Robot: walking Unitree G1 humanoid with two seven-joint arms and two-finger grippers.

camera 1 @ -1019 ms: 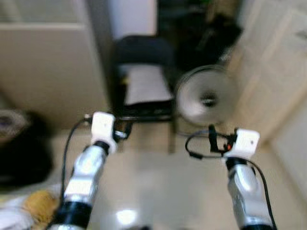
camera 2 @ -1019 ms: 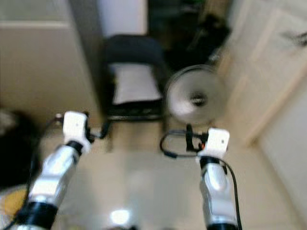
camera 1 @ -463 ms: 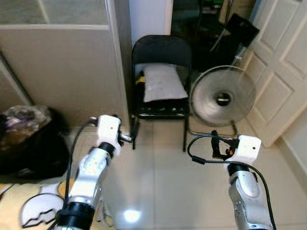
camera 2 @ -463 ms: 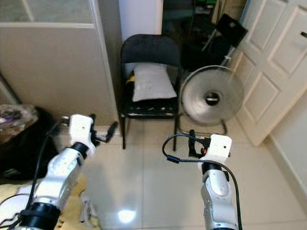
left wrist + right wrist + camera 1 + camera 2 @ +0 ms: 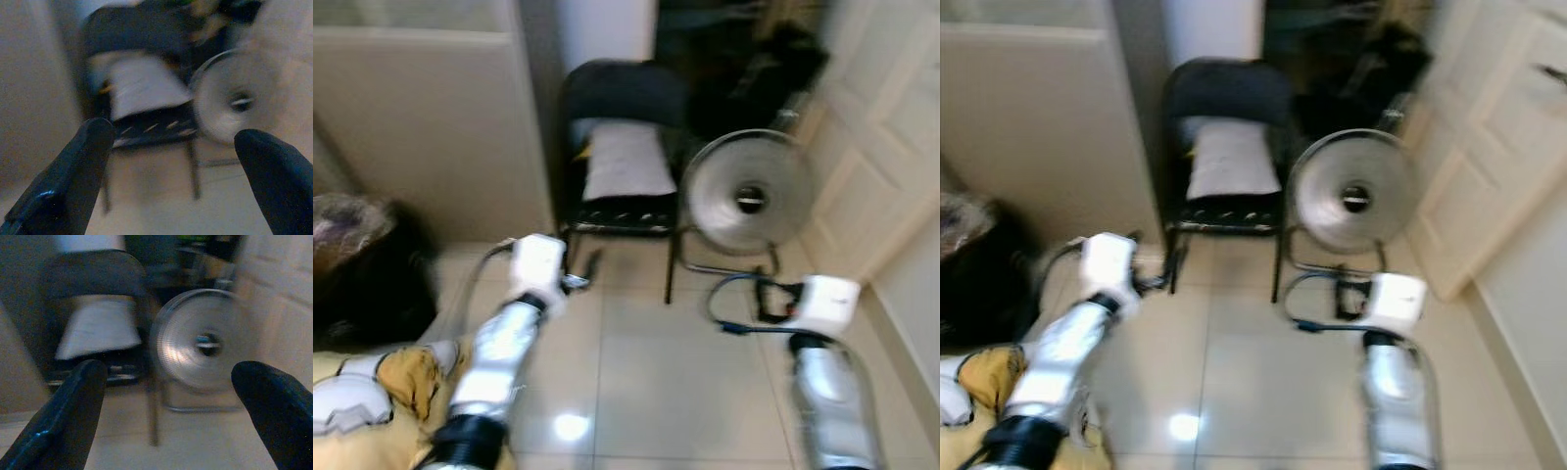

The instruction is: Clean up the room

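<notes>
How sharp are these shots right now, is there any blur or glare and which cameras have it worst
Both eye views are motion-blurred; the chair and fan have soft edges, and a light glares off the floor tiles. The left wrist view is dim and smeared, worst on the fan. The right wrist view is blurred too, with sheen on the fan grille; each gripper's fingers loom dark and out of focus.

Black folding metal chair (image 5: pixel 625 108) with a plain white cushion (image 5: pixel 626 162) on the seat. Round silver-grey wire-grille fan (image 5: pixel 748 192), dark hub. Glossy beige floor tiles (image 5: pixel 656 382) with thin grey grout lines. Cream panelled door (image 5: pixel 876 147). Yellow-and-white crumpled cloth (image 5: pixel 372 406). Black bag (image 5: pixel 367 284), mottled purple-brown on top. Both arms silver, white wrist housings.
</notes>
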